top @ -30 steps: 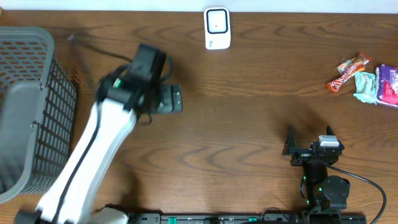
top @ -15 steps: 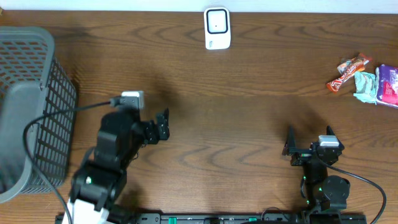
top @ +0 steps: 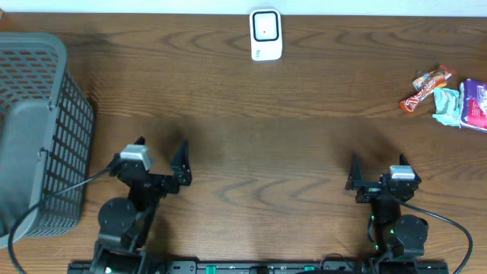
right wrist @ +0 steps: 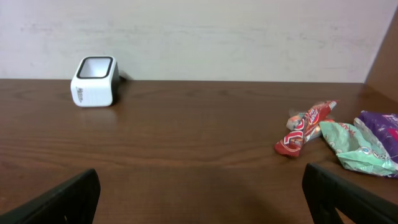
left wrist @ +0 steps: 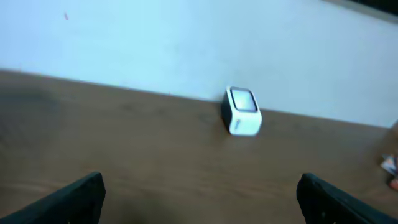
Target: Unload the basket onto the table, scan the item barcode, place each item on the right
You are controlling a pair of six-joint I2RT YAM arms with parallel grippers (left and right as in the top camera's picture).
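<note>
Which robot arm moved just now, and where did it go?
The left arm pulled back from out beside the basket toward its base and folded up. Its left pincer is open and holds nothing. The right pincer, the white scanner, the snack packets and the basket stayed where they were.

**Arm hardware: what's showing**

Left arm [top: 122, 217] and right arm [top: 399, 228] are both showing matte black, rounded joint housings. Each is carrying a silver-grey block at the wrist: left wrist block [top: 135, 157], right wrist block [top: 403, 175]. Left cable [top: 99, 175], black, is running off towards the table edge. Right cable [top: 449, 218], also black, is curving off the base. Green LEDs [top: 391, 232] are glowing on the right arm. Left gripper [top: 160, 148] and right gripper [top: 379, 163] are wearing black tapered fingers [right wrist: 62, 202], which are looking like dark wedges in the wrist views.
</note>
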